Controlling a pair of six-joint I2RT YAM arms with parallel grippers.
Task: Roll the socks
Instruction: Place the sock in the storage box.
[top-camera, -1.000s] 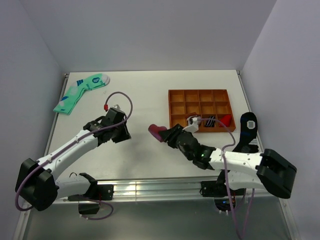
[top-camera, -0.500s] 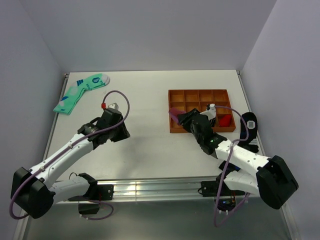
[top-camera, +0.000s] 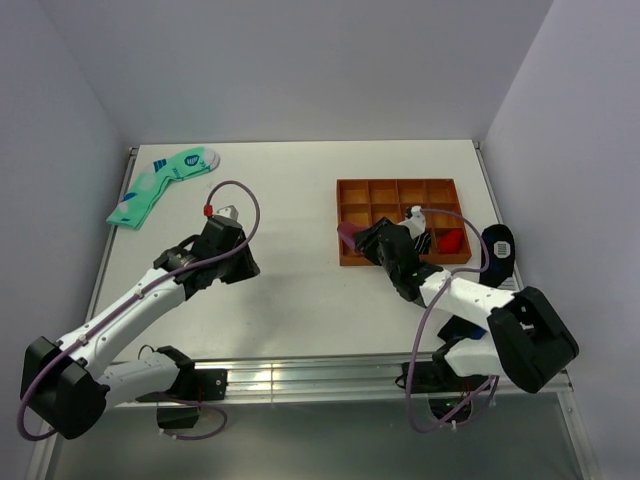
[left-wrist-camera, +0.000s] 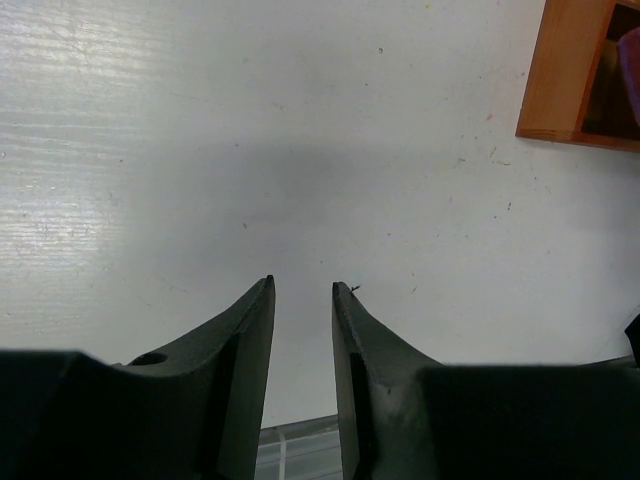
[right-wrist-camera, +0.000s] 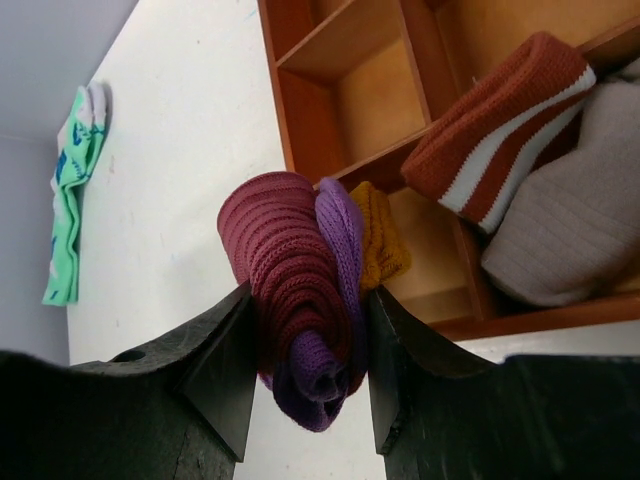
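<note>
Squeezing the rolled socks (right-wrist-camera: 292, 285), your right claw (right-wrist-camera: 308, 300) holds them at the tray's (top-camera: 396, 182) near left corner. Your left claw (left-wrist-camera: 302, 290) is a little open, holding nothing. The green sock's (top-camera: 160, 186) marks are too small to read.

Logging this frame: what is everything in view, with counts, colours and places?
socks: one rolled pair, maroon, purple and mustard, at the tray's left edge
mint-green socks: one bundle, mint with blue marks, table's far left
black sock: one, black with blue patches, table's right edge
tray: one, orange, compartmented, right of centre
striped roll: one, rust-red and white, in the tray
grey roll: one, grey, against the striped roll
table: one, white
left gripper: black, narrowly open, empty, over the table
right gripper: black, shut on the socks
</note>
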